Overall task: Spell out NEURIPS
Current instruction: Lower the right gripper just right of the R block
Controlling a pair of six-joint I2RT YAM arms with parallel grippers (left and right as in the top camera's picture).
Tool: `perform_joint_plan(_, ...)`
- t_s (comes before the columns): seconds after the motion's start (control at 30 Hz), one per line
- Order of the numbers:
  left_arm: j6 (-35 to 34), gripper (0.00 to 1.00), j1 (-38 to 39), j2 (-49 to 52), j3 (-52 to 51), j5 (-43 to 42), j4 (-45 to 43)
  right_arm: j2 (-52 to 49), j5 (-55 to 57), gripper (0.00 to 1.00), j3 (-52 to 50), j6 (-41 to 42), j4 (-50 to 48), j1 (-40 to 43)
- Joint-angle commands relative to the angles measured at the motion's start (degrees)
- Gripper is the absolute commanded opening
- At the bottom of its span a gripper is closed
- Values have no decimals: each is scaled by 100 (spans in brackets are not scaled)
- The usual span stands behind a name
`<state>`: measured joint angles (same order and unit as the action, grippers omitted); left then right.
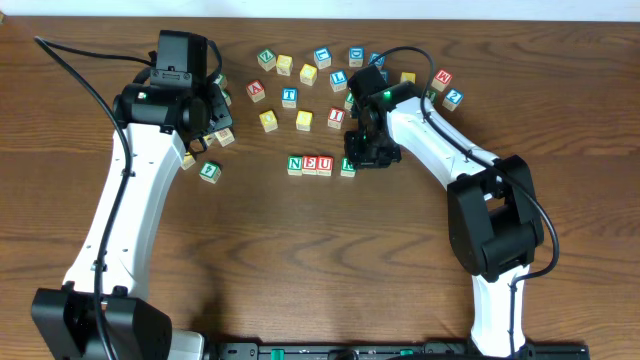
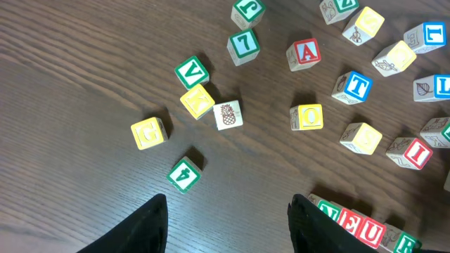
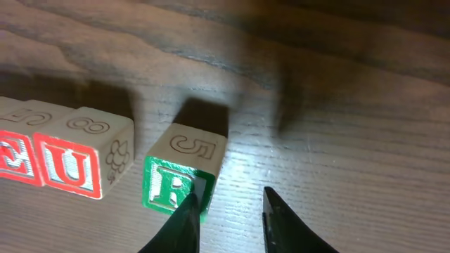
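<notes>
1. My right gripper (image 3: 230,199) hangs low over the table (image 3: 337,140) at the right end of the row. Its fingers stand a moderate way apart with only bare wood between them, so it holds nothing.
2. One finger (image 3: 179,228) overlaps the right edge of the green R cube (image 3: 171,184). I cannot tell whether it touches the cube or stands just beside it.
3. The row reads N (image 1: 295,165), E (image 3: 14,158), U (image 3: 69,166), packed close. R follows, set off from U by a narrow gap and a touch out of line.
4. I judge the step in hand to be seating R. I would lay that finger flat against R's right face and slide the cube sideways toward U, low and slow, so it glides rather than tips or twists.
5. I should stop the moment R meets U, because pushing further would shove the whole row.
6. Then I should lift straight up, so that no finger drags R back out.
7. The red I (image 2: 413,152) lies among the loose cubes (image 2: 197,100) near the row and is likely my next pick.
8. My left gripper (image 2: 228,228) hovers well apart over that scatter, fingers wide and empty. It is best kept clear.
</notes>
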<state>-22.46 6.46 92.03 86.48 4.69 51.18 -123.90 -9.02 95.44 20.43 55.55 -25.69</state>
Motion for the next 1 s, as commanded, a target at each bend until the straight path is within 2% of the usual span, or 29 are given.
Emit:
perform_joint_plan(0.0, 37, 54, -28, -105, 63, 94, 22, -94, 90, 26, -149, 24, -111, -142)
perform_joint_plan(0.83, 37, 54, -28, -105, 63, 94, 26, -94, 90, 31, -149, -380, -813, -358)
perform_joint_plan(0.97, 37, 54, -28, -105, 63, 94, 24, -81, 90, 30, -125, -490, -863, -341)
